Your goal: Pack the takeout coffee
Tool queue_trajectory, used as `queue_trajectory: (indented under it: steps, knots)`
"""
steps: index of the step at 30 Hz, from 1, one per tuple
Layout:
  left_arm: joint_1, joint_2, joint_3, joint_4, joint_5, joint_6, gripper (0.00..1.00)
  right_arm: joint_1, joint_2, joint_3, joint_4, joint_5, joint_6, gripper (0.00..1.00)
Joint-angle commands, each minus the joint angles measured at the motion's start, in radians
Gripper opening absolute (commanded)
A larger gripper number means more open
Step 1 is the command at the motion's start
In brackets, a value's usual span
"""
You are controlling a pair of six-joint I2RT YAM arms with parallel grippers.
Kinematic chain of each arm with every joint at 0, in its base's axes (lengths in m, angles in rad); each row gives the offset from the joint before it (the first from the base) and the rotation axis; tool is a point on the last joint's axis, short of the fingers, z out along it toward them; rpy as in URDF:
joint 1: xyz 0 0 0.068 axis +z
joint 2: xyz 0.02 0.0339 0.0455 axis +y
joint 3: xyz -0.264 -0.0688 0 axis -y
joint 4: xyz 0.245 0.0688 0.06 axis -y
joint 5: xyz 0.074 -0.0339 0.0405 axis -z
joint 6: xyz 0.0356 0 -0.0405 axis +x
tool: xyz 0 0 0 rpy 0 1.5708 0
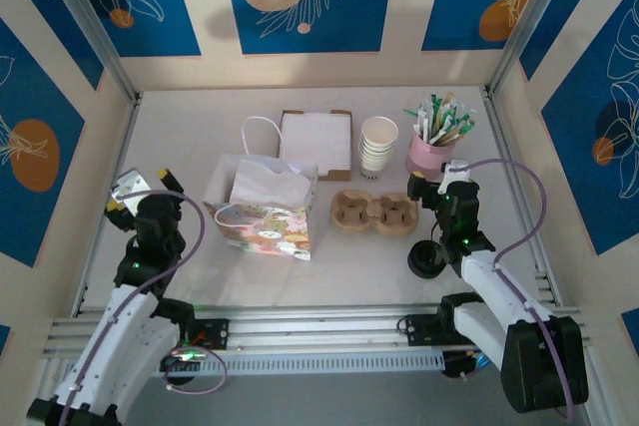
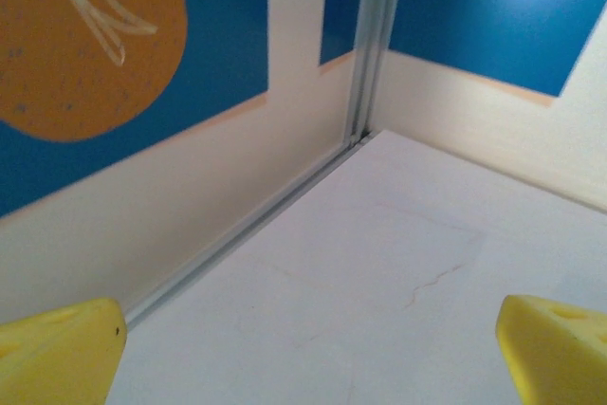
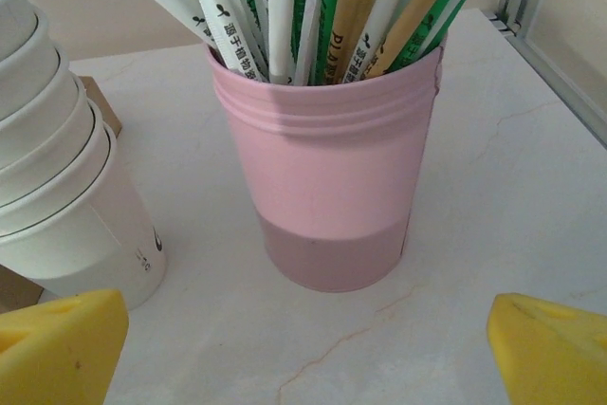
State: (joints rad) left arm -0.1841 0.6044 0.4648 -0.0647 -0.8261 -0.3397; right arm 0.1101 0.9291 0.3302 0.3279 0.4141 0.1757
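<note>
A round black object, likely a stack of cup lids, lies on the table just left of my right forearm, near the front edge. My right gripper is farther back, pointing at the pink tin. In the right wrist view its yellow fingertips are spread wide, and the right gripper is open with only bare table in the gap. Off at the left side, my left gripper is open over bare table; in its wrist view the left gripper holds nothing.
A patterned paper bag stands open mid-table, with a brown pulp cup carrier to its right. Behind are a white box, a stack of white cups and the pink tin full of straws. Walls enclose three sides.
</note>
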Motion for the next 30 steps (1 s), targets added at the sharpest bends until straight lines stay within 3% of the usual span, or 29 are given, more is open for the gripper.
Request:
queue_trajectory:
  steps: [1, 6, 17, 19, 23, 30]
  knots:
    - [0.070, 0.031, -0.043, 0.005, 0.123, -0.106, 1.00, -0.006, 0.019, -0.002, 0.085, -0.008, -0.030, 0.98]
    - [0.104, 0.192, -0.086, 0.097, 0.158, -0.070, 1.00, -0.010, 0.078, 0.000, 0.137, -0.018, -0.049, 0.98]
    - [0.107, 0.601, -0.125, 0.536, 0.212, 0.099, 1.00, -0.001, 0.276, -0.020, 0.304, -0.035, -0.087, 0.99]
    - [0.107, 0.625, -0.117, 0.564, 0.257, 0.116, 1.00, 0.003, 0.300, -0.010, 0.318, -0.035, -0.098, 0.99]
    - [0.110, 0.659, -0.168, 0.771, 0.376, 0.192, 1.00, 0.007, 0.336, -0.010, 0.380, -0.055, -0.116, 0.99]
    - [0.118, 0.719, -0.137, 0.815, 0.586, 0.260, 1.00, 0.008, 0.386, 0.000, 0.445, -0.099, -0.133, 0.99]
